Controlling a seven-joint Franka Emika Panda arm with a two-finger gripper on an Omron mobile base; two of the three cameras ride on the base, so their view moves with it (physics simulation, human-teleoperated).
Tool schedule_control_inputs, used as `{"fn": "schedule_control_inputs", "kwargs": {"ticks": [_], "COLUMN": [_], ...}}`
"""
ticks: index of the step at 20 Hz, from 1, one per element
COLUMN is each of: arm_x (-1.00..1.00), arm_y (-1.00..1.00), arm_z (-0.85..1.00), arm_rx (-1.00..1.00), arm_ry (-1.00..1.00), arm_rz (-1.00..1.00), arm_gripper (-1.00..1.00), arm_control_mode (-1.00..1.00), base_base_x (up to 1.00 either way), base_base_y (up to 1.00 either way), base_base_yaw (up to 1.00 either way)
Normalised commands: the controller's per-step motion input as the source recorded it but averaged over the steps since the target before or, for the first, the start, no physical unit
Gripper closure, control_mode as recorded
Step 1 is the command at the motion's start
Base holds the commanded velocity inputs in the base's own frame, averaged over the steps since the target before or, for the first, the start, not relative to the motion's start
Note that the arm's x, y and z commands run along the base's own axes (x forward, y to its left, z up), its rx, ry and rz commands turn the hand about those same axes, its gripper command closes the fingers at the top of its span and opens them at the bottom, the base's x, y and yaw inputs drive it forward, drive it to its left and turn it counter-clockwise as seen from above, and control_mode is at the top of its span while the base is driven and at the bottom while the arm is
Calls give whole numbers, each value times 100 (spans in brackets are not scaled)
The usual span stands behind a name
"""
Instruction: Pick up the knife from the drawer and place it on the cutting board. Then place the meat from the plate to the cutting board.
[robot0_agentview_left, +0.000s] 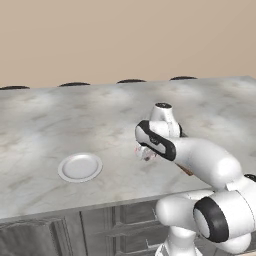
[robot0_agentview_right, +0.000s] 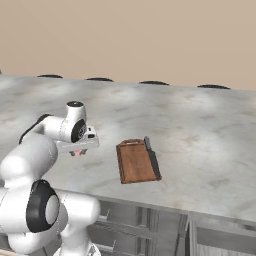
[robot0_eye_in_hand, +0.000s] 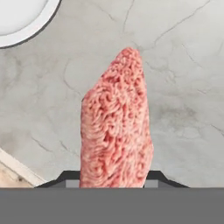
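Meat (robot0_eye_in_hand: 116, 127) clamped in tool (robot0_eye_in_hand: 113, 180)

The plate (robot0_eye_in_hand: 17, 17) is cut off by the hand view's top-left corner. The meat (robot0_eye_in_hand: 116, 127) hides the gap between the fingertips, and its lower end is covered. In the left base view the arm hides nearly all of the board (robot0_agentview_left: 186, 171).

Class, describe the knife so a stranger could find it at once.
Start at the grey marble counter, then find the reddish-brown cutting board near its front edge. The knife lies along the board's right side: slim, dark, and about as long as the board.
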Motion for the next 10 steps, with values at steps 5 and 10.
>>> {"fn": "schedule_control_inputs", "kwargs": {"ticks": [5, 10], "arm_x": [0, 0], "arm_y": [-74, -71], "arm_z": [30, 14], "arm_rx": [-9, -7], "arm_ry": [7, 1], "arm_rz": [-30, -11], "arm_gripper": [100, 100], "arm_control_mode": [-100, -100], "base_base_x": [0, 0], "base_base_y": [0, 0], "base_base_yaw": [0, 0]}}
